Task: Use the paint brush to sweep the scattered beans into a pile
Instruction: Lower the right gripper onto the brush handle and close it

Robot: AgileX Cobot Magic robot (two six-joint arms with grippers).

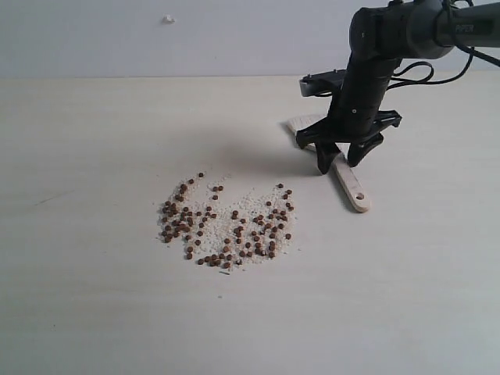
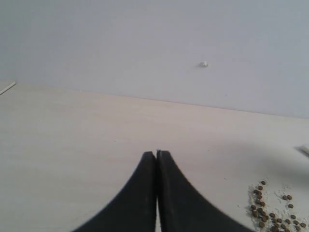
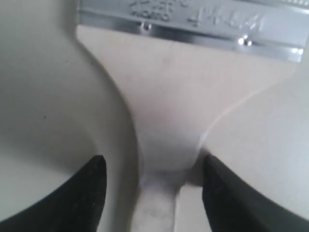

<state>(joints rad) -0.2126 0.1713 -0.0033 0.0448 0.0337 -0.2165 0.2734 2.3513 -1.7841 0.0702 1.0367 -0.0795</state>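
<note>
Straddling the pale wooden handle of the flat silver-ferruled paint brush point(image 1: 353, 190), right gripper point(image 1: 339, 166) stands wide, nothing gripped; tiny reddish-brown beans point(image 1: 226, 226) scattered mid-table point(image 1: 94, 312); left gripper point(image 2: 157, 153) closed

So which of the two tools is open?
The right tool: its fingers stand wide apart, one on either side of the paint brush. The left tool has its fingers pressed together, holding nothing, away from the brush.

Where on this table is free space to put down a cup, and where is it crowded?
Free: the bare table left of the beans, and the strip nearer the camera. Crowded: around the paint brush, where the open right gripper straddles its handle.
</note>
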